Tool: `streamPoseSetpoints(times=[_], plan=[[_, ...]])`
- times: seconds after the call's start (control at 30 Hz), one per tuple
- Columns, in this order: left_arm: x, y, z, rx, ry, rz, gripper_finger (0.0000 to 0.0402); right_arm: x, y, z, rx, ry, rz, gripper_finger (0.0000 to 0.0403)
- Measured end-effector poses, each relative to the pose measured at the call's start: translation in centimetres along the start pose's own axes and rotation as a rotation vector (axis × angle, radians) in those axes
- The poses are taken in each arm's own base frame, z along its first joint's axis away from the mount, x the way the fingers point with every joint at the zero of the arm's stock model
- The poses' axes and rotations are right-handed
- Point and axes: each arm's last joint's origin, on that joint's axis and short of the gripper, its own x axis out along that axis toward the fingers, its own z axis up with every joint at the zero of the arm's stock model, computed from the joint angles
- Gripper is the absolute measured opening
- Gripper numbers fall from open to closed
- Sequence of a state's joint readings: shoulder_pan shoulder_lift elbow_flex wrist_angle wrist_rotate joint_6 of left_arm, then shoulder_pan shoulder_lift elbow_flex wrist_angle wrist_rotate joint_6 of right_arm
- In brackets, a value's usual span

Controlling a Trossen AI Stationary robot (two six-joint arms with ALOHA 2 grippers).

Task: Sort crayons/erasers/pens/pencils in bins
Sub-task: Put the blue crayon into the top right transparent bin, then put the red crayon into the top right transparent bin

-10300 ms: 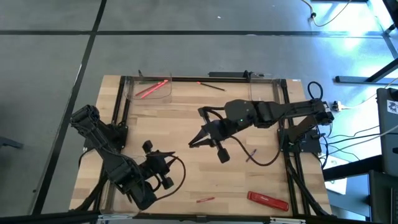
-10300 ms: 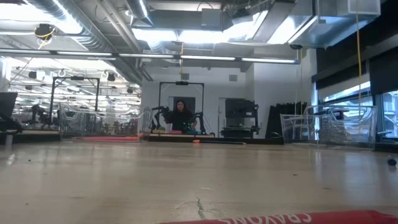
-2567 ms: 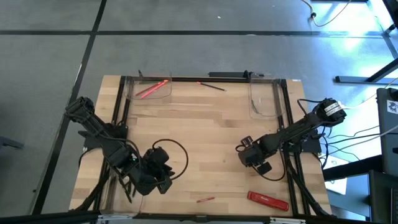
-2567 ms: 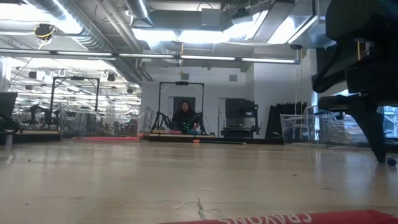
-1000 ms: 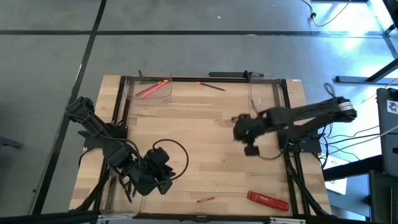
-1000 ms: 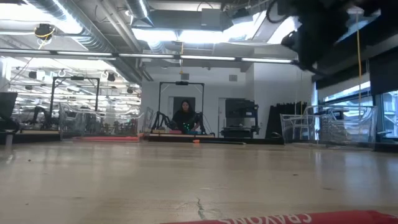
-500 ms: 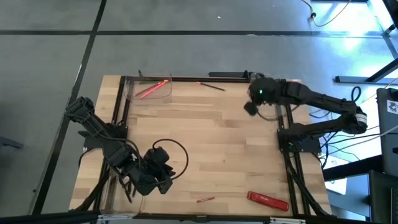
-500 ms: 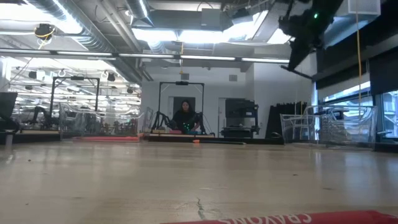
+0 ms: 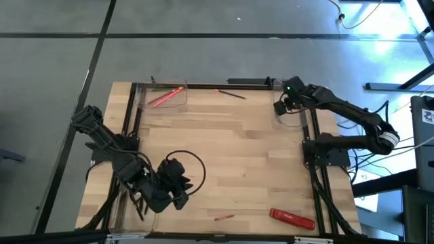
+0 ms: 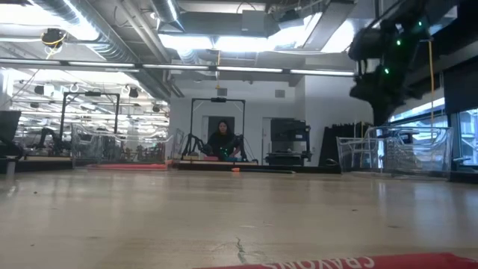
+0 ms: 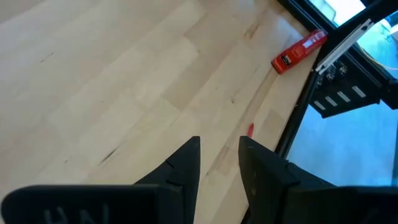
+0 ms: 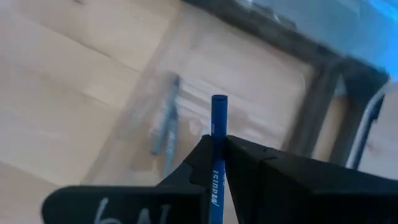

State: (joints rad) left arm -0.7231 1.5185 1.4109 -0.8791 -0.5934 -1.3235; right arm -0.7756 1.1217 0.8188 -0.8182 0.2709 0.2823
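Observation:
My right gripper (image 9: 280,107) (image 12: 217,142) is shut on a blue pen (image 12: 218,115) above the clear bin (image 9: 289,114) at the table's far right. Another grey-blue pen (image 12: 168,124) lies in that bin. A second clear bin (image 9: 163,97) at the far left holds red crayons (image 9: 165,97). A thin dark pencil (image 9: 231,94) lies on the table between the bins. One red crayon (image 9: 224,217) (image 11: 250,129) lies near the front edge. My left gripper (image 9: 178,196) (image 11: 219,155) is held well above the table at the near left, slightly open and empty. My right gripper pinches the blue pen's shaft (image 12: 217,149) between its two fingers. The pen runs along the fingers, and its blunt end (image 12: 219,99) sticks out past the fingertips. The pen is lifted clear, over the far right bin.
A wider flat red bar (image 9: 293,218) (image 11: 300,50) lies near the front right edge and shows at the bottom of the low view (image 10: 328,262). The black frame rails (image 9: 313,169) run along the table's sides. The right arm (image 10: 382,63) shows dark in the low view.
My right gripper has swung from the table's right middle toward the far edge with the blue pen and now hangs over the far right bin. It has turned on the way.

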Motion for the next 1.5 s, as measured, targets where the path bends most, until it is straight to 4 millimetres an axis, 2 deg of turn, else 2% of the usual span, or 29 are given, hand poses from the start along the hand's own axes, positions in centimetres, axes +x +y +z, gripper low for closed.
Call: streamPoseSetpoints(times=[0.13, 0.3, 0.67, 1.1, 1.27, 1.37, 1.5], plan=[[0.0, 0.0, 0.0, 0.026, -0.004, 0.001, 0.0102, 1.7, -0.9, -1.2, 0.041, 0.065, 0.009, 0.0032], [0.0, 0.0, 0.1, 0.051, -0.033, 0.009, 0.0102, 3.4, -1.1, -2.9, 0.052, 0.125, 0.053, 0.0032], [0.0, 0.0, 0.1, 0.046, -0.034, 0.005, 0.0102, 3.7, -0.8, -3.1, 0.084, 0.128, 0.123, 0.0037], [0.0, 0.0, 0.1, 0.039, -0.034, 0.005, 0.0102, 3.7, -0.8, -2.9, 0.095, 0.116, 0.127, 0.0133], [0.0, -0.2, 0.2, 0.026, -0.060, -0.008, 0.0102, 2.1, -0.3, -1.6, 0.050, 0.092, 0.318, 0.0139], [0.0, -0.6, 0.4, -0.001, -0.098, -0.035, 0.0102, -0.2, 0.3, -0.7, -0.034, 0.008, 0.454, 0.0140], [0.0, -0.9, 0.6, -0.009, -0.109, -0.065, 0.0102, -4.1, 0.8, -0.3, -0.127, -0.145, 0.542, 0.0136]])
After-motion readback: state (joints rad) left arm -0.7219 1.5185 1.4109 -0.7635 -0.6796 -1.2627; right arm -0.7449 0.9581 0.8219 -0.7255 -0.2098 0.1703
